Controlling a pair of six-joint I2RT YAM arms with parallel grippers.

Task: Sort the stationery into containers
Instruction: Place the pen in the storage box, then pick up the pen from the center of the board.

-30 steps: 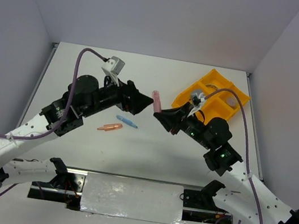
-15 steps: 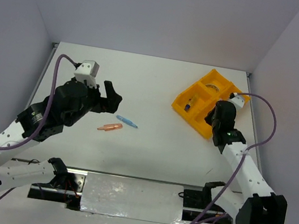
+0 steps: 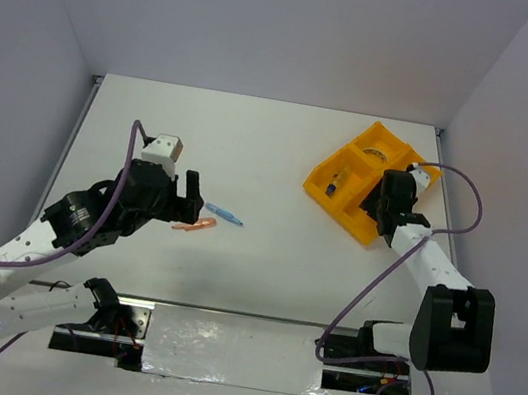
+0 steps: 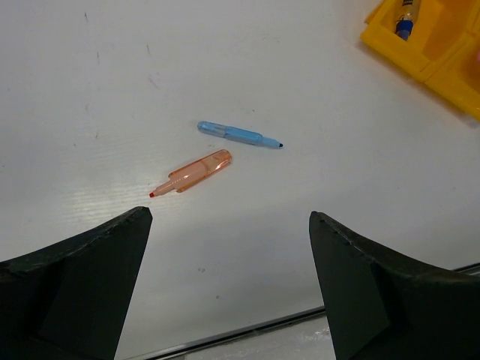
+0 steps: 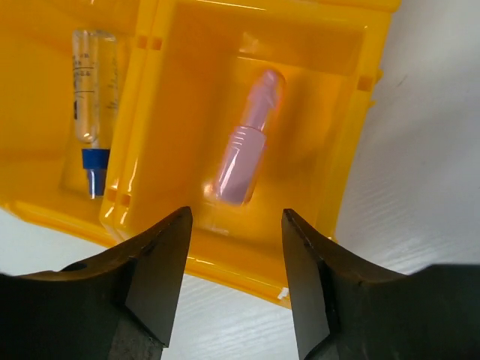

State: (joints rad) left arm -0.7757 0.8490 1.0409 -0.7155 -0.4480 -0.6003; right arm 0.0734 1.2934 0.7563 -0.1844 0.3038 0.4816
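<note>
My right gripper (image 5: 236, 217) hangs open just above the yellow tray (image 5: 360, 112), with nothing between its fingers. Below it a pink stick (image 5: 247, 142) lies loose in one compartment. The neighbouring compartment holds a clear-blue pen-like piece (image 5: 90, 105). In the top view the right gripper (image 3: 383, 199) covers the tray's near right part (image 3: 323, 180). On the table an orange stick (image 4: 193, 171) and a blue stick (image 4: 238, 135) lie close together. My left gripper (image 4: 229, 217) is wide open and empty, a little short of them. From above, the left gripper (image 3: 193, 198) sits just left of the orange stick (image 3: 196, 225).
The tray stands at the back right of the white table, near the right wall. A metal rail (image 3: 225, 311) runs along the table's near edge. Each arm trails a purple cable.
My right gripper carried the pink stick from mid-table to the tray and opened; the stick now lies in a compartment. The left arm drew back and came down toward the orange and blue sticks.
</note>
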